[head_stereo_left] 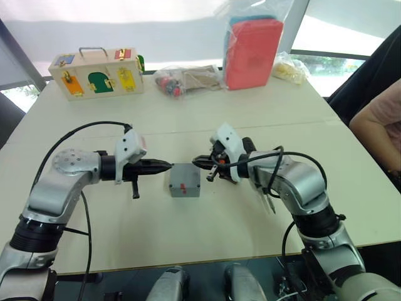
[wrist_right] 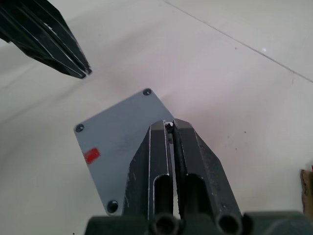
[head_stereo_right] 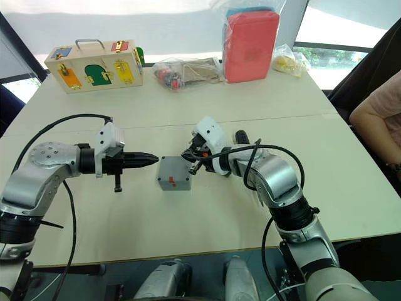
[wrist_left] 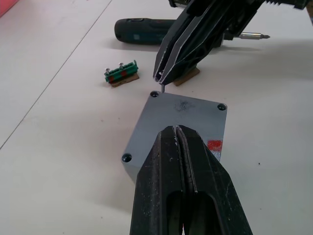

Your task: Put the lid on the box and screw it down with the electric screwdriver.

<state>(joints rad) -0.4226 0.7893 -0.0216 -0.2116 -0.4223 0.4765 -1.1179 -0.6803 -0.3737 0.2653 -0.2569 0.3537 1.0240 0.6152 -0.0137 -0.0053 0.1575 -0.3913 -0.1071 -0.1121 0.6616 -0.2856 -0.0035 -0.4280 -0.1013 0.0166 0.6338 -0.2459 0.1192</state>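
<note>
The grey box (head_stereo_left: 185,186) stands mid-table with a red mark on its near side. The lid (wrist_left: 183,113) lies flat on top of it, with small dark screws at three corners. My left gripper (head_stereo_left: 168,165) hovers just left of the box, shut and empty. From the right, my right gripper (head_stereo_left: 195,162) reaches over the lid's corner, shut on a thin screw (wrist_left: 162,88) that points down at that corner's hole. The electric screwdriver (wrist_left: 142,30) lies flat on the table behind the right gripper, held by neither gripper.
A green terminal strip (wrist_left: 121,73) and a cardboard scrap (wrist_left: 188,76) lie beside the box. At the table's back stand a wooden box with coloured doors (head_stereo_left: 97,73), plastic bags (head_stereo_left: 182,79) and a red pack (head_stereo_left: 252,53). A person's arm (head_stereo_left: 379,122) is at the right edge.
</note>
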